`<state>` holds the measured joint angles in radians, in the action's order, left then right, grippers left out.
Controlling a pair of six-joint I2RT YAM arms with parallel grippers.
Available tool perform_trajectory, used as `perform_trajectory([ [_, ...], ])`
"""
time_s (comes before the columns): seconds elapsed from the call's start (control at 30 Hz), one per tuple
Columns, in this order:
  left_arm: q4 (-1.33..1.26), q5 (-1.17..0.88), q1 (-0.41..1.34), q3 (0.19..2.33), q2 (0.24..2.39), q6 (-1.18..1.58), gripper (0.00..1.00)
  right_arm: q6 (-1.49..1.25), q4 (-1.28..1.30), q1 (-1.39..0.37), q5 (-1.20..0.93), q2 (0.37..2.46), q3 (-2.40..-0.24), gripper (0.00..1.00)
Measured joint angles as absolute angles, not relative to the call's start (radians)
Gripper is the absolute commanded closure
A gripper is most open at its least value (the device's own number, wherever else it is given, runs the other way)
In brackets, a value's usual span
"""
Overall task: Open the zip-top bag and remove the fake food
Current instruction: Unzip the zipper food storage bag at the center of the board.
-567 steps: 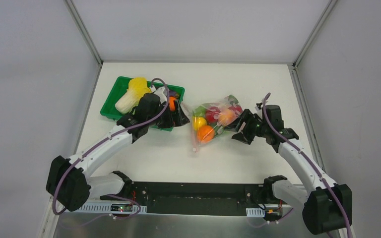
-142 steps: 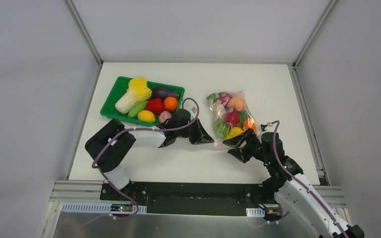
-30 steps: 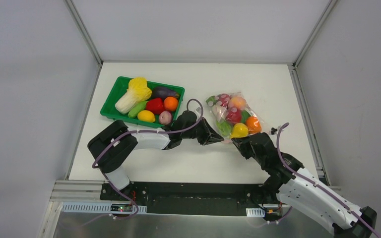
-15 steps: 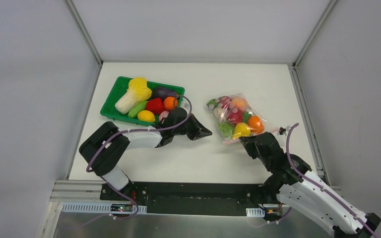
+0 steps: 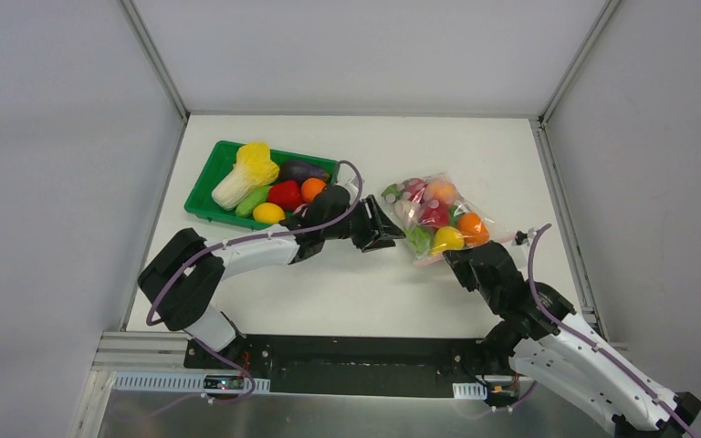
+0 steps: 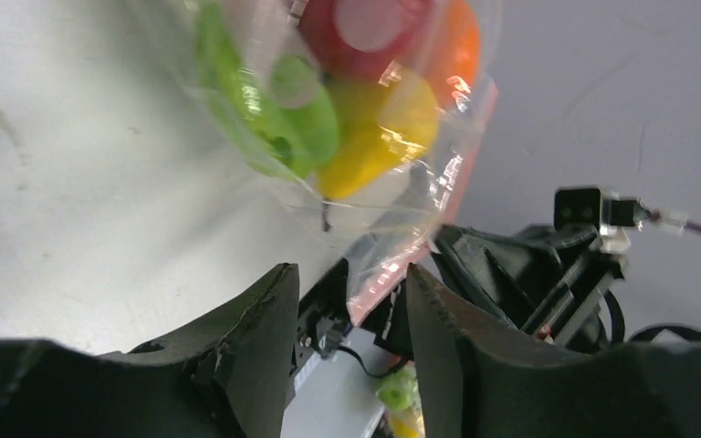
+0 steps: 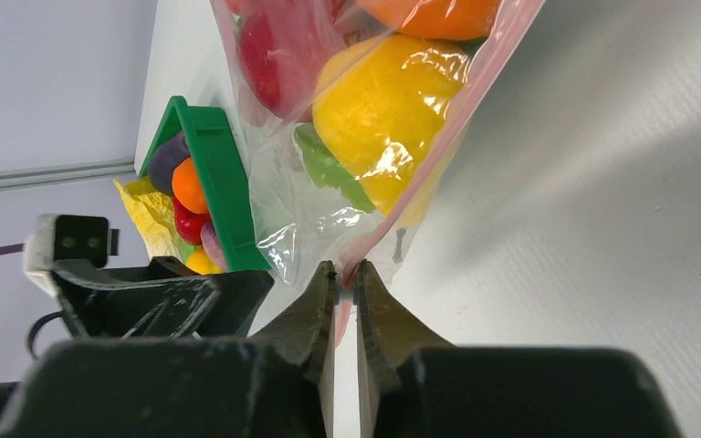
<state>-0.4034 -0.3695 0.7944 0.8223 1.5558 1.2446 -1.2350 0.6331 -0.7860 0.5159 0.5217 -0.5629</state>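
Half a second on, the left hand [image 6: 347,278] has swung back from the tray [image 5: 203,205] to the bag's [image 5: 434,214] near-left corner, its fingers now released and holding nothing. The bag lies on the bench [image 5: 329,283] right of the tray, food [image 5: 447,239] still sealed inside, and the right hand [image 7: 345,274] is clenched on the pink zip strip [image 7: 457,119]. That strip runs left to right along the bag's near edge, just right of the left hand, so the left hand looks best placed to pinch the other lip.

The left arm's black gripper [image 5: 392,234] has backed off, parted its jaws and swung back beside the clear pink-zipped plastic bag [image 5: 438,215].
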Motion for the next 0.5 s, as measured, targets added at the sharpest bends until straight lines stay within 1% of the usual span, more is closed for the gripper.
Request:
perform_trajectory([
  [0.03, -0.397, -0.381, 0.808, 0.851, 1.56, 1.232, 0.42, -1.229, 0.627, -0.786, 0.514, 0.525, -0.563, 1.0],
  [0.2, -0.315, -0.402, 0.86, 0.984, 1.592, 1.124, 0.35, -1.205, 0.609, -0.786, 0.503, 0.555, -0.567, 1.0],
  [0.3, -0.212, -0.402, 0.881, 1.07, 1.614, 1.021, 0.35, -1.195, 0.594, -0.786, 0.492, 0.565, -0.569, 1.0],
  [0.5, -0.056, -0.382, 0.91, 1.165, 1.641, 0.874, 0.34, -1.188, 0.576, -0.786, 0.482, 0.57, -0.569, 1.0],
])
